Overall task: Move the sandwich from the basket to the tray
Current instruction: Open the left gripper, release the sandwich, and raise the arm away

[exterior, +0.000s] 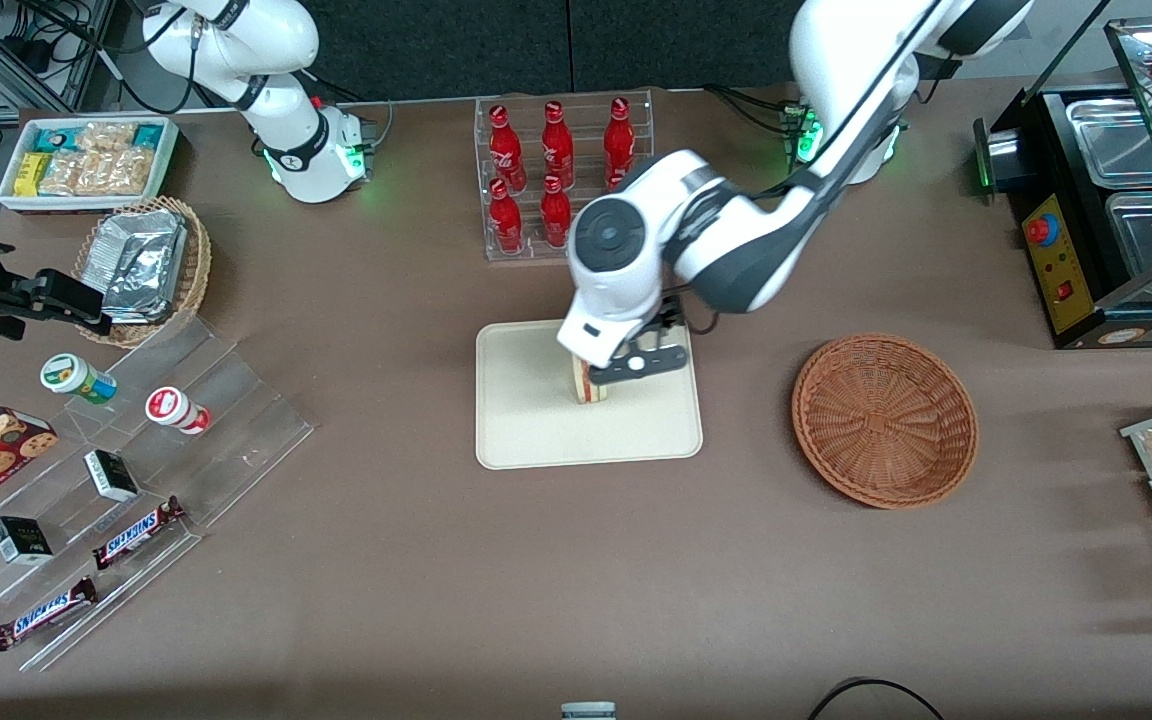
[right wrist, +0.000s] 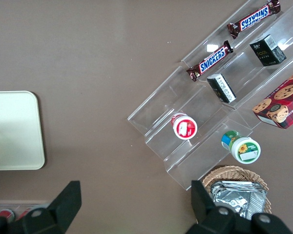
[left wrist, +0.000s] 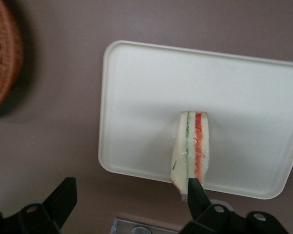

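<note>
Fingers (left wrist: 198,192) of the left gripper (left wrist: 129,197) stand wide apart above the tray (left wrist: 136,87), one black tip right beside the near end of the sandwich (left wrist: 191,146) and the other well off to the side over bare table. Nothing is clamped between them. In the front view the gripper (exterior: 626,368) hangs high over the tray (exterior: 526,430), with the white wrist housing just above it.

On the tray, the sandwich (exterior: 591,385) sits on its own, a pale wedge showing green and red filling stripes along its cut face. It lies toward the tray edge that is farther from the front camera, roughly midway along that side.

Beside the tray, toward the working arm's end of the table, the basket (exterior: 884,420) rests with no food visible inside its reddish-brown weave; a clear strip of table separates it from the tray. Farther from the front camera than the tray stands a clear rack of red bottles (exterior: 556,175). Toward the parked arm's end, well apart from the tray, a clear stepped stand (exterior: 136,490) carries snack bars and small tubs.
</note>
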You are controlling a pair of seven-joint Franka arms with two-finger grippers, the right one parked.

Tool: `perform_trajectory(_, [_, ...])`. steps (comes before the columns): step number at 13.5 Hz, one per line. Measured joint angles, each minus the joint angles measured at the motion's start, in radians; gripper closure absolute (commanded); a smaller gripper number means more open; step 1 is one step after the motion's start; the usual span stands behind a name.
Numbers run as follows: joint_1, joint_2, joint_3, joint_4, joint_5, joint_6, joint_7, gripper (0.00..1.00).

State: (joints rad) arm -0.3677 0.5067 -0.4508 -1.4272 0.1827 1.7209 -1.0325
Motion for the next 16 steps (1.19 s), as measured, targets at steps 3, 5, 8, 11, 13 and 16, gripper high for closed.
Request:
perform_trajectory(3, [0.019, -0.100, 0.021, 0.001, -0.007, -0.113, 0.002, 0.00])
perform_trajectory(5, [0.017, -0.156, 0.088, 0.000, -0.045, -0.160, 0.069, 0.00])
perform_trajectory(8, [0.021, -0.232, 0.233, 0.001, -0.116, -0.238, 0.267, 0.00])
perform_trajectory(11, [0.022, -0.296, 0.333, 0.001, -0.126, -0.306, 0.412, 0.00])
perform_trajectory(13, [0.021, -0.326, 0.391, 0.001, -0.127, -0.343, 0.501, 0.00])
perform_trajectory(16, [0.022, -0.357, 0.491, 0.008, -0.132, -0.390, 0.625, 0.00])
